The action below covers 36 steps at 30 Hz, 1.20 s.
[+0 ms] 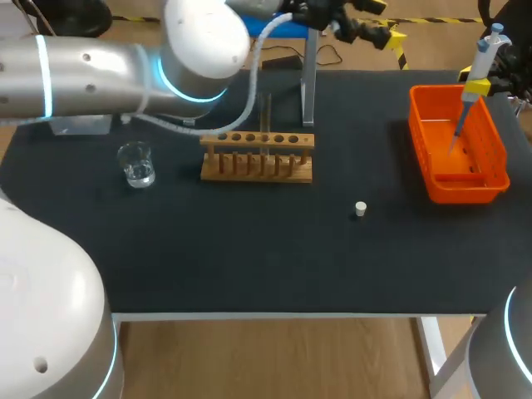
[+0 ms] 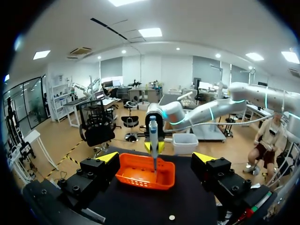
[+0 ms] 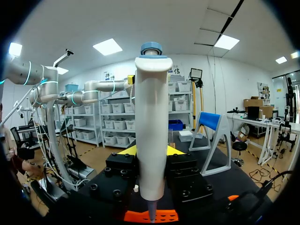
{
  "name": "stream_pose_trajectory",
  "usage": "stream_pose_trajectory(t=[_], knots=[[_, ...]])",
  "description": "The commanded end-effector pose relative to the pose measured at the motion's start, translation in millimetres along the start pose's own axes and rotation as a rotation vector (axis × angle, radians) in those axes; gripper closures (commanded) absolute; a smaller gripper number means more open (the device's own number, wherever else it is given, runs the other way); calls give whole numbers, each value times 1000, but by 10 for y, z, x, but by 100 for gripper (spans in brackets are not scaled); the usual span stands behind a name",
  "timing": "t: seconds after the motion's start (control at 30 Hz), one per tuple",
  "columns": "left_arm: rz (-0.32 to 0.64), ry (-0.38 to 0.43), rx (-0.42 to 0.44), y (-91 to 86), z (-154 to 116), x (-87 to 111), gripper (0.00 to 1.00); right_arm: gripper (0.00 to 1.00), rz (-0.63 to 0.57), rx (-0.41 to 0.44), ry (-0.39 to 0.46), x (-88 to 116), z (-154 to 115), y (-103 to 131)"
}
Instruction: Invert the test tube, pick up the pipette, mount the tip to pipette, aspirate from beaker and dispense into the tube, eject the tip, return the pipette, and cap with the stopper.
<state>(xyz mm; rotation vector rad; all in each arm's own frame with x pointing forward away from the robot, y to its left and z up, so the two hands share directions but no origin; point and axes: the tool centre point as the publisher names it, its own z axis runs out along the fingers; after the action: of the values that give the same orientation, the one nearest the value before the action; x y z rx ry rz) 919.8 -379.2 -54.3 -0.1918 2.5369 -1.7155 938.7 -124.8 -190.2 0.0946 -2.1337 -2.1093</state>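
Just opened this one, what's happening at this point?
The right gripper is shut on the pipette, holding it upright with its lower end above the orange basket at the table's right side. The left gripper is open and empty, held up near the table's far edge, facing that basket. The stopper lies loose on the table, and the beaker stands beside the wooden rack.

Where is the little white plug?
In the head view, the plug lies on the black table, right of the wooden rack and left of the orange basket.
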Motion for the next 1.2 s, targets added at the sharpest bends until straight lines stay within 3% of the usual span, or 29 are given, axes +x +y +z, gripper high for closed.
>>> stream_pose_trajectory(t=[0.03, 0.3, 0.57, 0.6, 0.63, 1.2], knots=[[1, -1, 5, -98, 434, -46, 0, 100, 0, 1, 5, -13, -15, 0], [-12, 8, 6, -159, 726, -38, 0, 100, 0, 1, 5, -13, -15, 0], [-14, 26, 0, -175, 812, -38, 0, 100, 0, 1, 5, -13, -15, 0], [-14, 26, 0, -175, 812, -38, 80, 100, 0, 1, 5, -13, -15, 0], [-14, 26, 0, -175, 812, -38, 100, 100, 0, 1, 5, -13, -15, 0], [-14, 26, 0, -175, 812, -38, 100, 100, 0, 1, 5, -13, -15, 0]])
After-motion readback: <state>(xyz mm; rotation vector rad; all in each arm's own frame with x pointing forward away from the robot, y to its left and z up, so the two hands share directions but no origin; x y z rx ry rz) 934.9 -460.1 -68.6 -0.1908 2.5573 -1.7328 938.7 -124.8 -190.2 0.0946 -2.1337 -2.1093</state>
